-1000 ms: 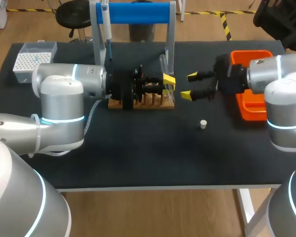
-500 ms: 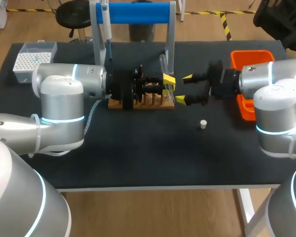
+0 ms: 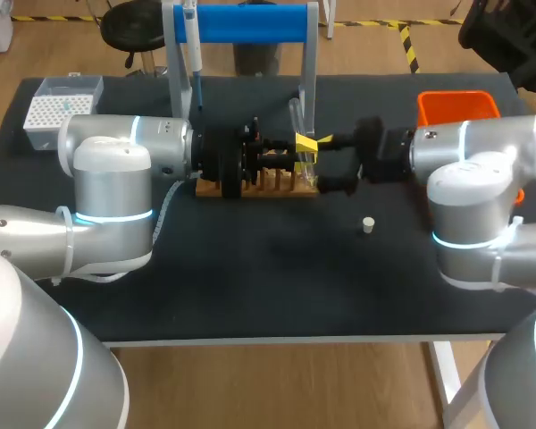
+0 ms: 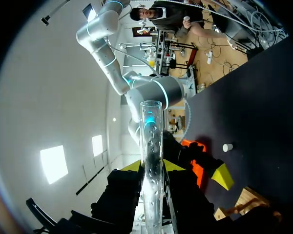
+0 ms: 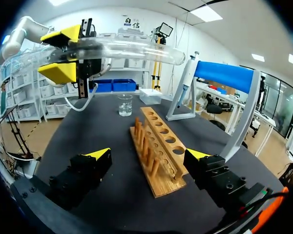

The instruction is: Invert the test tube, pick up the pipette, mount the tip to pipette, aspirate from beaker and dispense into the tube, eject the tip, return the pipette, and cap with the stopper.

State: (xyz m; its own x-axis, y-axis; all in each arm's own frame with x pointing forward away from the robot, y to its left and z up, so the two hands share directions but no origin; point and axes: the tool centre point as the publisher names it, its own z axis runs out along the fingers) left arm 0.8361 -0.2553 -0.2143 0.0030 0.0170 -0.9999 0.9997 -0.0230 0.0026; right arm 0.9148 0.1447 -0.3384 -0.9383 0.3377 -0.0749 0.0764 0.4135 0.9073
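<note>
Black desk (image 3: 250, 277). Left arm (image 3: 116, 179) comes in over its left half, right arm (image 3: 482, 170) over its right.

Pipette stand (image 3: 250, 24), blue top bar, stands at the back of the desk, with the pipette (image 3: 194, 54) hanging on its left post. Orange bin (image 3: 456, 107) at back right, partly behind the right arm. White tip box (image 3: 58, 107) at back left.

Wooden test tube rack (image 3: 268, 183) lies mid-desk in front of the stand.

Left end effector (image 5: 63, 52) is clamped on the clear test tube (image 3: 299, 121), one yellow tip on each side, and holds it in the air over the rack's right end.

Right end effector (image 5: 149, 155) has its fingers spread wide, gripping nothing. It is low at the rack's right end, with the tube above it.

Glass beaker (image 5: 125, 105) stands on the desk past the rack's far end, seen in the right wrist view.

White stopper (image 3: 368, 224) sits alone on the desk, in front of the right end effector and apart from the rack.
</note>
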